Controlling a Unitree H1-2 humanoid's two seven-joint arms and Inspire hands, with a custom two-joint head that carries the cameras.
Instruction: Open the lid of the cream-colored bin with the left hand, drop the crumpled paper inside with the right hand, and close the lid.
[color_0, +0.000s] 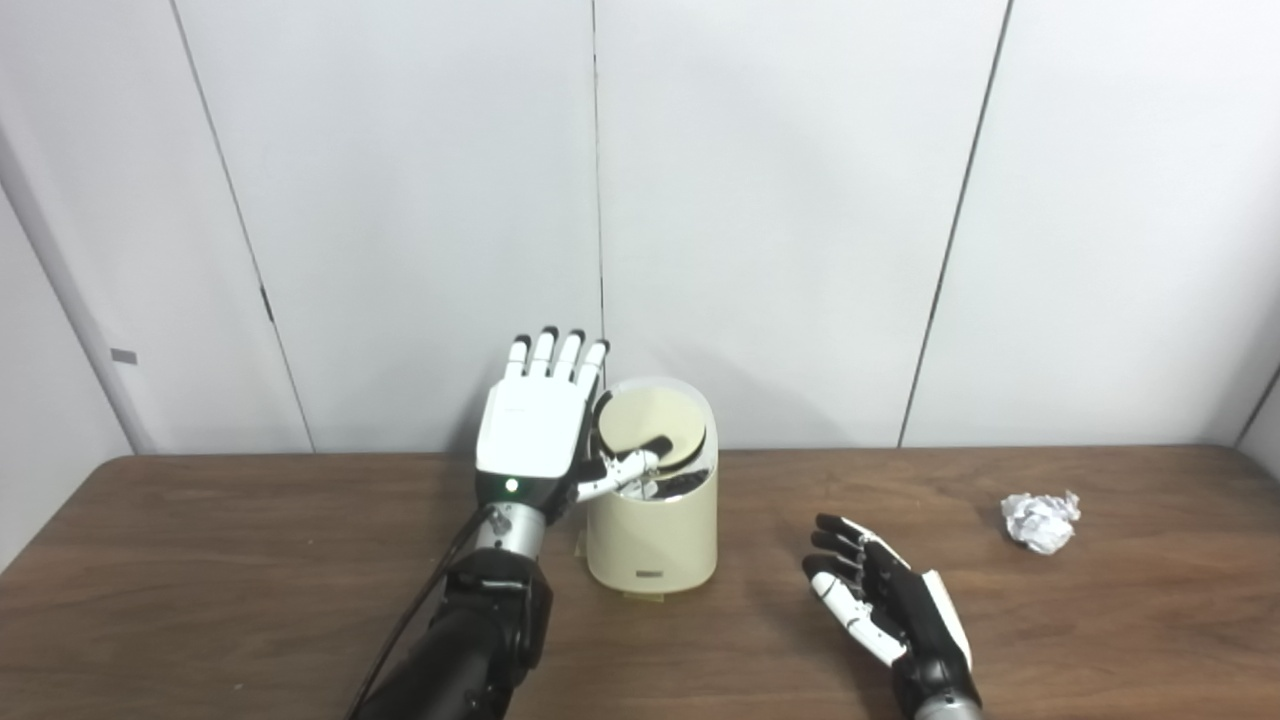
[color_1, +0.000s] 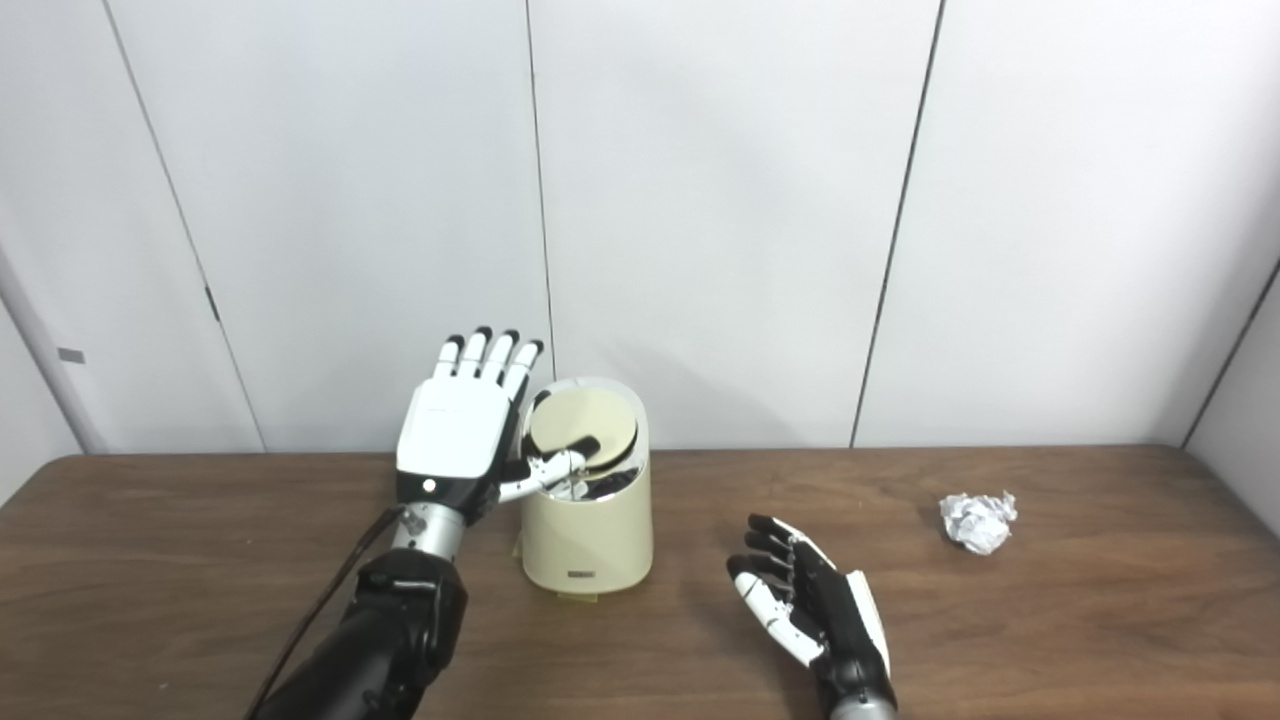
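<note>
The left hand stands upright with fingers straight and spread, holding nothing, its thumb reaching across the rim onto the tilted round lid of the cream-colored cylindrical plastic bin. The right hand is held on its side, palm facing left, loosely spread and empty. The crumpled white paper ball sits off to the right of that hand, bare brown wooden table between.

The small dark label on the bin is unreadable.
</note>
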